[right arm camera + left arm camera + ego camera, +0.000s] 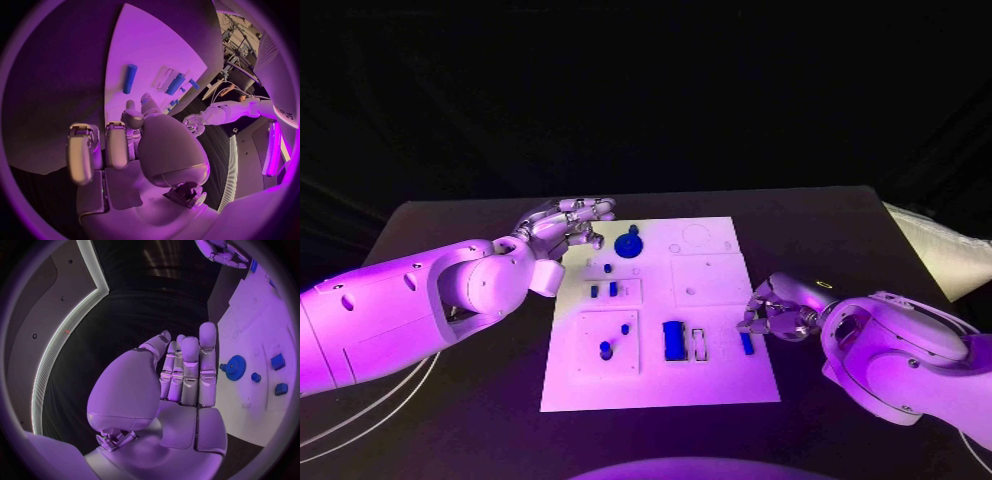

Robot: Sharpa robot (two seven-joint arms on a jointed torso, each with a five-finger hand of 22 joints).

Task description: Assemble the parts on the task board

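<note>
We judge the right robot hand [773, 315], fingers curled and holding nothing, nearer than the left to the short blue cylindrical peg [747, 343] lying lengthwise just beside it at the white task board's [733, 385] right edge.

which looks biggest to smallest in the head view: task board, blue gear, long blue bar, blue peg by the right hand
1. task board
2. long blue bar
3. blue gear
4. blue peg beside the right hand

The bar and gear look close in size, so their order is unsure.
</note>
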